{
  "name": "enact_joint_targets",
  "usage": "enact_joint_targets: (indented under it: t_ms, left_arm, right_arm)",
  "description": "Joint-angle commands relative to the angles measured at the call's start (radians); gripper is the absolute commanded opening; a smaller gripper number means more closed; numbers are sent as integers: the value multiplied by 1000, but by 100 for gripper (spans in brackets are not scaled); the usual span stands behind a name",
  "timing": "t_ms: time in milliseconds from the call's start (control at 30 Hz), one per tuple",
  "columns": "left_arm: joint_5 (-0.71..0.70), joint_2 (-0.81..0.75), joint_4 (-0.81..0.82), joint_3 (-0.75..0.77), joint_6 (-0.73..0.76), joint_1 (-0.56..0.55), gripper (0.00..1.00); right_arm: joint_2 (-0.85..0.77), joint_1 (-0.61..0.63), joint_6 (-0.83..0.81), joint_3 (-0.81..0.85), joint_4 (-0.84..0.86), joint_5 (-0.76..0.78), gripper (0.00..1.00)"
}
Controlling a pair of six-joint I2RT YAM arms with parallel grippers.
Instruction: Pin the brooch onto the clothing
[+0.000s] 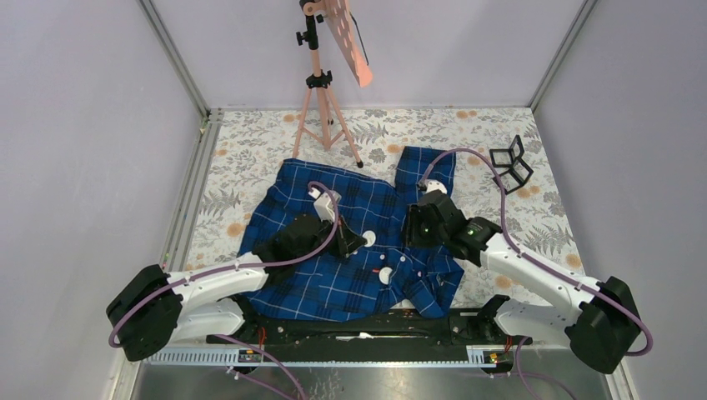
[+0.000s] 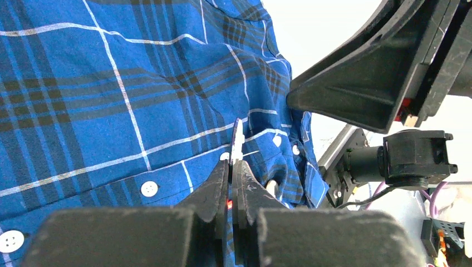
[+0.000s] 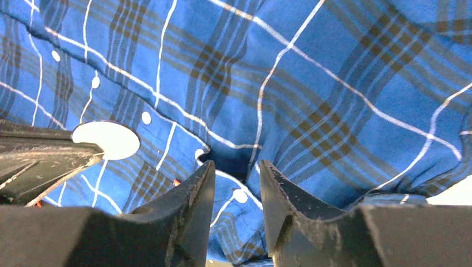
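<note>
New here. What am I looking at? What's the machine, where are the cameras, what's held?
Two robot arms are bolted at a table's near edge. The wide picture is from a fixed camera above; the close-ups come from a camera on each wrist. A blue plaid shirt lies spread on the flower-patterned table, a tripod behind it. The left pincer is shut on a thin white disc, probably the brooch. The right pincer is open close over the shirt, holding nothing.
</note>
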Motion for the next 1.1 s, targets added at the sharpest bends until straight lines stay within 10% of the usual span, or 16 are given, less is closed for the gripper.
enact_joint_targets:
  t_ms: [0,767,1067]
  left_arm:
    - [-51,-20,46,-1,-11,-26,0]
    - [-134,2,34,-2,-27,-101,0]
    - [-162,16,16,9,-23,-127,0]
  right_arm:
    - [-32,37,77,-32,3,-72,41]
    - [-90,122,202,-124,53,-129,41]
    - [-33,132,200,-124,103,-143,24]
